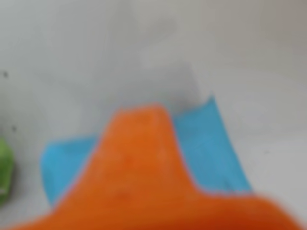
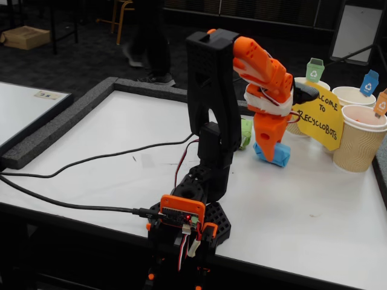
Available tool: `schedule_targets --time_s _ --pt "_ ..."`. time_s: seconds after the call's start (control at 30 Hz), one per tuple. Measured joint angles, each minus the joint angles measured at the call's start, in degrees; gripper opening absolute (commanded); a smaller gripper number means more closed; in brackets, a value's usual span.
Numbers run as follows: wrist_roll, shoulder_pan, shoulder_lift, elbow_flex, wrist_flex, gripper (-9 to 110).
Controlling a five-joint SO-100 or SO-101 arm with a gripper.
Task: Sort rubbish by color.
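My orange gripper (image 2: 268, 154) points straight down at the blue lump of rubbish (image 2: 279, 154), its tip touching or just in front of the lump on the white table (image 2: 314, 199). In the blurred wrist view one orange finger (image 1: 139, 163) fills the foreground, with the blue lump (image 1: 211, 148) showing on both sides behind it. The other finger does not show, so the grip is unclear. The green lump (image 2: 245, 133) lies just left of the gripper, partly behind the black arm, and appears at the left edge of the wrist view (image 1: 4, 167).
Three ribbed paper cups with coloured tags (image 2: 361, 136) (image 2: 354, 95) (image 2: 309, 84) stand at the right behind a yellow sign (image 2: 320, 121). Black cables (image 2: 91, 160) cross the table's left side. A grey foam border (image 2: 60, 121) edges the table. The arm's base (image 2: 193, 211) sits near the front edge.
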Motion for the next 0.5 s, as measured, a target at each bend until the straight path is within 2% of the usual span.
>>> schedule_targets --time_s 0.3,0.5 --pt "0.0 0.7 0.3 -3.9 2.5 0" --pt "0.0 -0.4 10.1 -8.1 8.6 0"
